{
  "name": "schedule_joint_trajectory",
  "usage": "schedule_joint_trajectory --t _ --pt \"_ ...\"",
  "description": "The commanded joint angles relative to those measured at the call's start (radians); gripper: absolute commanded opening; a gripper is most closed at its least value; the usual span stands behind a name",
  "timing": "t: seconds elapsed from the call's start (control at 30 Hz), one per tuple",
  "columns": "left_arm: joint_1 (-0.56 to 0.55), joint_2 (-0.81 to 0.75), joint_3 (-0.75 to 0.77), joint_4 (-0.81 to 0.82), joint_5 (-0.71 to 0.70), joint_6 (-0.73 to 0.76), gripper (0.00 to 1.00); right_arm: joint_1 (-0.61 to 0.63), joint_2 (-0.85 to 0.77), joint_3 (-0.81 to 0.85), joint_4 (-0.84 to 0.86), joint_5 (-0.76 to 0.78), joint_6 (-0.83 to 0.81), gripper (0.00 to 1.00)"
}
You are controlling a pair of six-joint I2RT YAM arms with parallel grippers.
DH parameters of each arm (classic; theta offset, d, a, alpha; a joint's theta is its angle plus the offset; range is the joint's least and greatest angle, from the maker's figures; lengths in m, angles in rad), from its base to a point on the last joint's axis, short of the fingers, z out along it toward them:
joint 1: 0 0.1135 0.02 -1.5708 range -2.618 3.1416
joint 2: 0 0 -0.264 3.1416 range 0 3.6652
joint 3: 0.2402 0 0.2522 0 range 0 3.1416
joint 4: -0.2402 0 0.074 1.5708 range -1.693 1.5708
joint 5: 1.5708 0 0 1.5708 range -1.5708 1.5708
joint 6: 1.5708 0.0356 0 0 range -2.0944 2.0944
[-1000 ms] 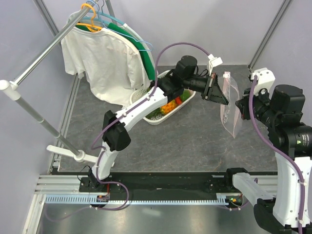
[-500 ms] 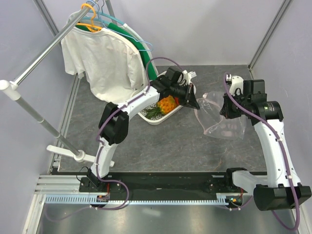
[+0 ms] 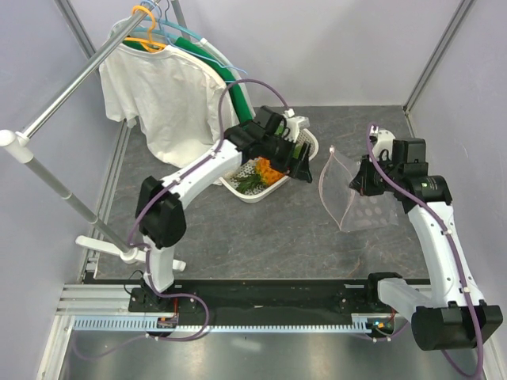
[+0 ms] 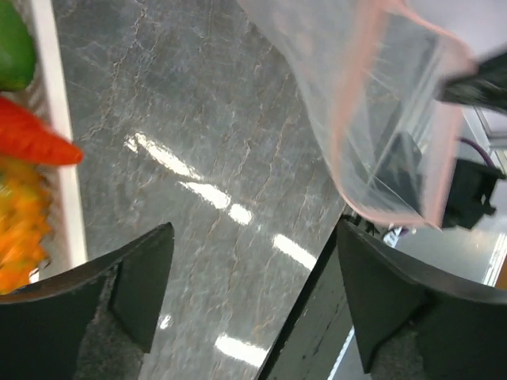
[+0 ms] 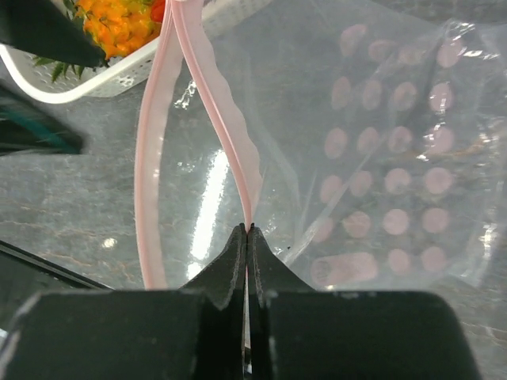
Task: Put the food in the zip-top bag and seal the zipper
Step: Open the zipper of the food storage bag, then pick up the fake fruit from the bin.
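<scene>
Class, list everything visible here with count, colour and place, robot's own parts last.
zip-top bag: one, clear with pink dots, right of the basket
zipper: one, pale pink, along the bag's open mouth
basket: one, white, table's rear centre
toy food: several, orange, red, green, in the basket
T-shirts: several, white and green, rack at rear left
hangers: several, orange, blue, same rack
table: one, grey marbled, beneath everything
left gripper: one, black, open beside the basket
right gripper: one, black, shut on the zipper
</scene>
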Motion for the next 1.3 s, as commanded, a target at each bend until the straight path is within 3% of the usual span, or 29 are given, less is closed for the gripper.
schedule_joint_trajectory --t 0.0,0.07,0.17,0.27,0.57,0.77,1.27 --pt "0.121 -0.173 -0.078 -0.006 0.120 0.166 0.92 -0.003 0.010 -0.024 0.108 -0.054 0.082 0.00" --pt "0.175 -0.231 -0.139 -0.007 0.144 0.211 0.94 -0.003 0.010 -0.030 0.123 -0.061 0.101 0.00" --pt "0.270 -0.279 -0.200 -0.064 0.075 0.409 0.96 -0.002 0.010 -0.048 0.140 -0.071 0.116 0.00" --pt "0.281 -0.309 -0.266 -0.107 -0.060 0.592 0.97 -0.003 0.015 -0.067 0.159 -0.075 0.137 0.00" --pt "0.272 -0.199 -0.288 -0.089 -0.229 0.824 1.00 -0.003 0.047 -0.059 0.172 -0.089 0.158 0.00" --pt "0.253 -0.095 -0.283 -0.012 -0.287 0.866 1.00 -0.003 0.058 -0.049 0.165 -0.086 0.151 0.00" --pt "0.229 0.062 -0.297 0.118 -0.257 0.851 0.96 -0.003 0.067 -0.062 0.162 -0.085 0.135 0.00"
